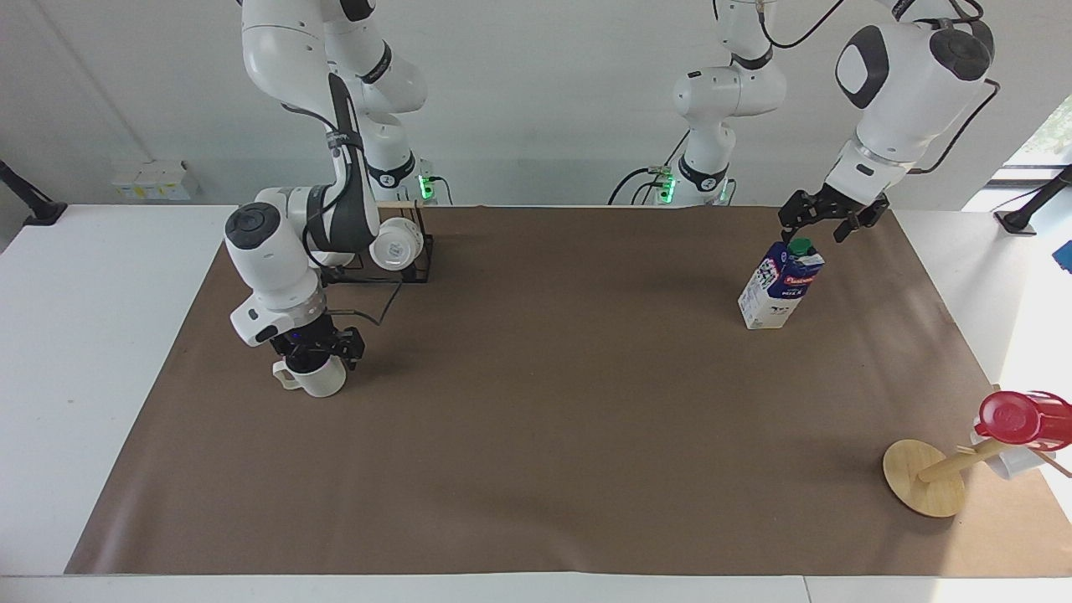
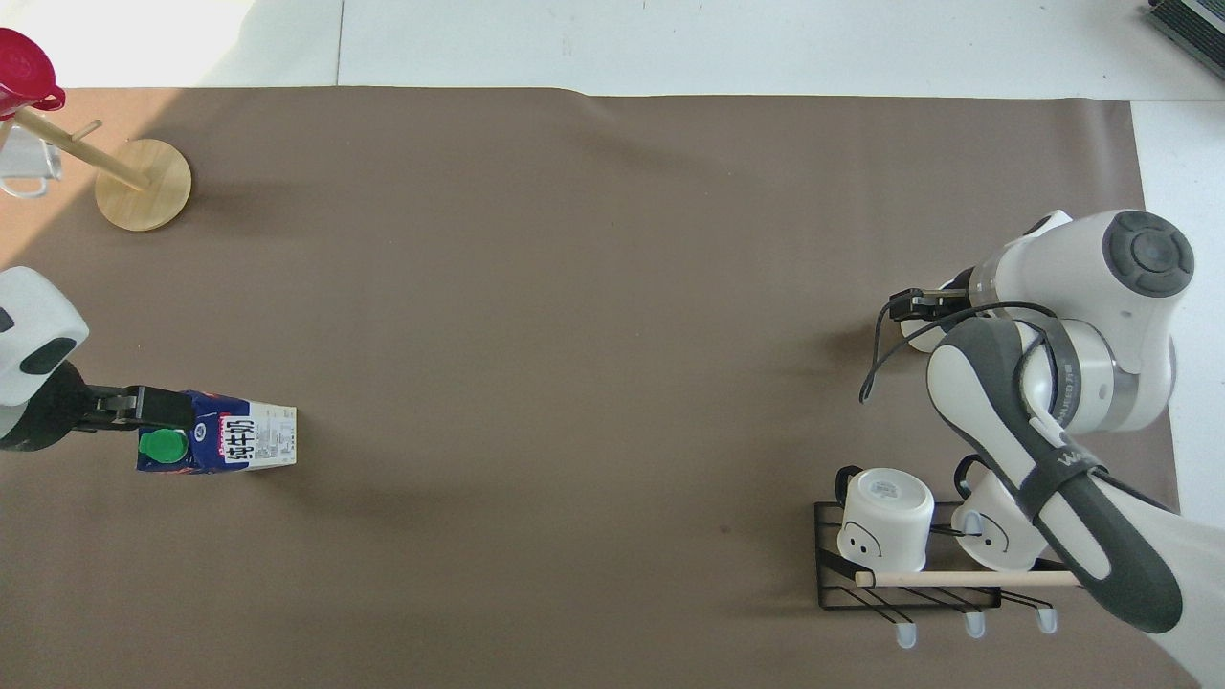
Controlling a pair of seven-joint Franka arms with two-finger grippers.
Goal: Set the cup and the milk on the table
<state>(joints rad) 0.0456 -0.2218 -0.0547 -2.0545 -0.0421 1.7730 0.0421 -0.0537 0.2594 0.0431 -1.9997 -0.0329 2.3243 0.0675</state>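
The cream ribbed cup [image 1: 316, 382] stands on the brown sheet of the table [image 1: 544, 419] toward the right arm's end; in the overhead view only part of the cup [image 2: 921, 335] shows under the arm. My right gripper [image 1: 322, 347] is low on the cup's rim and looks open, and it hides the cup's mouth. The milk [image 1: 779, 285] carton stands upright toward the left arm's end; the overhead view shows the milk [image 2: 239, 442] top and its green cap. My left gripper [image 1: 825, 228] is open just above the cap, and it also shows in the overhead view [image 2: 153, 411].
A black wire rack [image 1: 410, 264] with two smooth white mugs [image 2: 885, 522] stands nearer to the robots than the cup. A wooden peg stand [image 1: 925, 486] with a red cup [image 1: 1017, 417] stands farther from the robots than the milk, at the sheet's edge.
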